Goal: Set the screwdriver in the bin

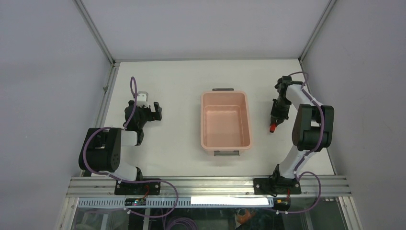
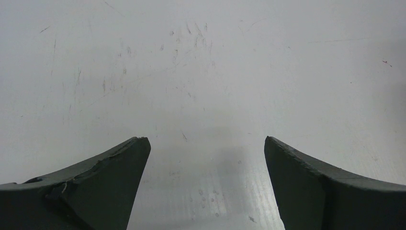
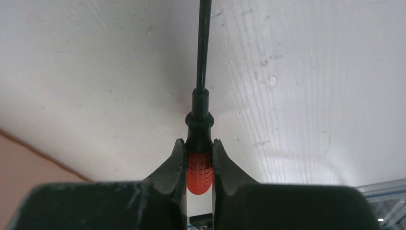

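Right claw (image 3: 198, 144) pinching screwdriver (image 3: 198, 175) by its red handle, shaft sticking out ahead of it; bin (image 1: 206, 125) just off to its left. Left claw (image 2: 206, 153) spread over table (image 2: 191, 72). Risk: narrow grip, handle could pivot, shaft clips bin rim

The bin (image 1: 225, 93) stood near the centre of the table (image 1: 182, 86), the screwdriver (image 1: 273, 126) sat clamped in the right gripper (image 1: 275, 120) just beside the bin's right long side, outside it, and the left gripper (image 1: 155, 111), jaws spread, hung well apart to the bin's left.
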Controlling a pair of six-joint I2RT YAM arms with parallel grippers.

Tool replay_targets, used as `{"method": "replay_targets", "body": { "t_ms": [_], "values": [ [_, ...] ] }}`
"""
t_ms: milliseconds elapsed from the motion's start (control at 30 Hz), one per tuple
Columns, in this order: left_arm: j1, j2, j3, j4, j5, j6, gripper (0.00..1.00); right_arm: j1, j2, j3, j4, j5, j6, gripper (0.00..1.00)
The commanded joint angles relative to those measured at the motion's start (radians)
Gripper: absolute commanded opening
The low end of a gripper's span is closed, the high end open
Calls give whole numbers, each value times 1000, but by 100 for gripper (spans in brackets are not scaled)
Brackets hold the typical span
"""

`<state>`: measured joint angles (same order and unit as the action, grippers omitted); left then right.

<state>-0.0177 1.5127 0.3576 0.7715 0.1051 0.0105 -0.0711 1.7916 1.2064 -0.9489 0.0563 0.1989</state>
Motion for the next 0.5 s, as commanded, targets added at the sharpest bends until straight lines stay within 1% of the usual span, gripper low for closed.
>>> {"method": "replay_targets", "body": {
  "t_ms": [0, 100, 233, 333, 467],
  "values": [
    [10, -2, 15, 64, 11, -8, 99, 13, -168, 171, -224, 28, -7, 0],
    [10, -2, 15, 64, 11, -8, 99, 32, -223, 275, -358, 39, 2, 0],
    [10, -2, 15, 64, 11, -8, 99, 69, -294, 404, -437, 17, 29, 0],
    [10, -2, 15, 64, 11, -8, 99, 165, -332, 479, -453, 8, 69, 0],
    [10, -2, 15, 64, 11, -8, 99, 385, -351, 543, -395, 25, 146, 0]
  ]
}}
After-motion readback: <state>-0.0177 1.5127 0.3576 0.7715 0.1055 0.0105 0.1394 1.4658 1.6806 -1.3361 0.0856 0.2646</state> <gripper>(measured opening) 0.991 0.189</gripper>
